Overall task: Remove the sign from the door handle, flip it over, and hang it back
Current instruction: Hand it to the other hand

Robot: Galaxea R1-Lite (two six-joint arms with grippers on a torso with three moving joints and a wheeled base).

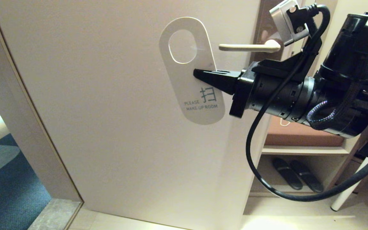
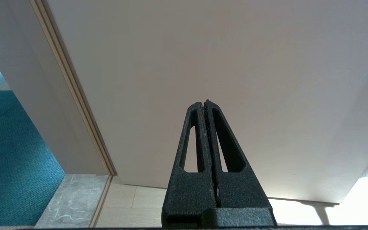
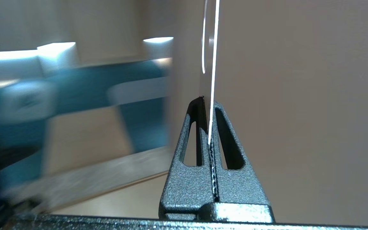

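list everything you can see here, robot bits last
door: 1, pale beige, fills the head view
door handle: 1, cream lever, right of the sign, nothing hanging on it
sign: 1, white, reads "please make up room", held in front of the door, off the handle
carpet: teal, beyond the door frame at left
shelf: 1, pale, at lower right
slippers: 2, black, under the shelf
right hand: 1, black, shut on the sign's edge
left hand: 1, black, shut, empty, pointing at the door
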